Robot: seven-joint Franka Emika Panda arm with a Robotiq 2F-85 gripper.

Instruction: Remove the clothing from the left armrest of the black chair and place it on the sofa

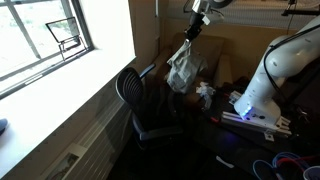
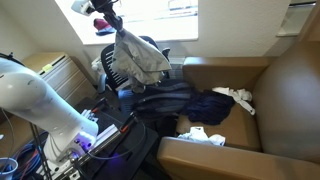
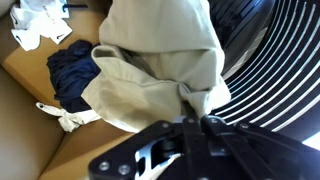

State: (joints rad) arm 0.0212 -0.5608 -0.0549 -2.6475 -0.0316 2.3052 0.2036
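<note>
The gripper (image 2: 110, 27) is pinching the beige clothing (image 2: 140, 58), which is dangling in the air just above the black chair (image 2: 108, 68), so the removal is looking done while 1 step, carrying it over and dropping it on the sofa (image 2: 275, 95), is remaining.

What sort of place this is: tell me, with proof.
Probably an office or lab lounge corner: a brown sofa, a black mesh chair beside a window, and loose cables by the robot's base.
</note>
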